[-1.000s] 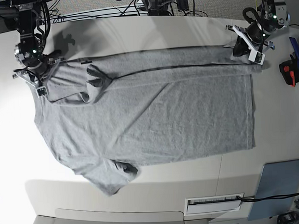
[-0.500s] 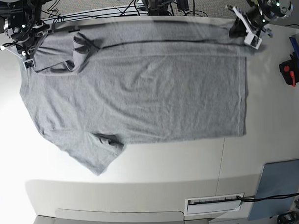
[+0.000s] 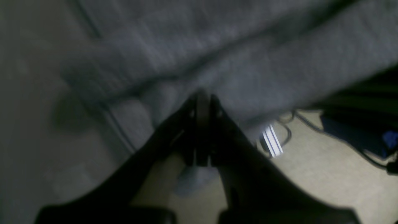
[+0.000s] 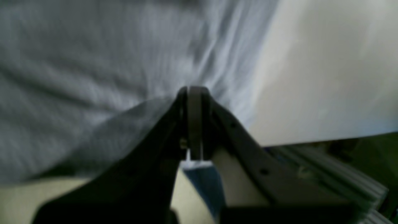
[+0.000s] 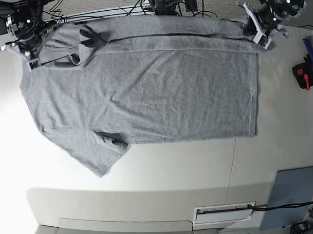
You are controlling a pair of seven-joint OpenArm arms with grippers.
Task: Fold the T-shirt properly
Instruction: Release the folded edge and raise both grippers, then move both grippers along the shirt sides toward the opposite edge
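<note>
At table's (image 5: 148,174) far edge: both fingers clamped on T-shirt (image 5: 145,86), left (image 5: 261,22) at hem, right (image 5: 26,45) near shoulder, seemingly. Shirt's far side folded over in a lengthwise strip.

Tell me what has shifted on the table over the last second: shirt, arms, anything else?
Both arms pulled the T-shirt toward the table's far edge; its folded top strip now lies along that edge, and the near sleeve followed. The left pincer and right pincer stayed shut on the cloth throughout; nothing was let go. The red and black tool at the side did not move.
</note>
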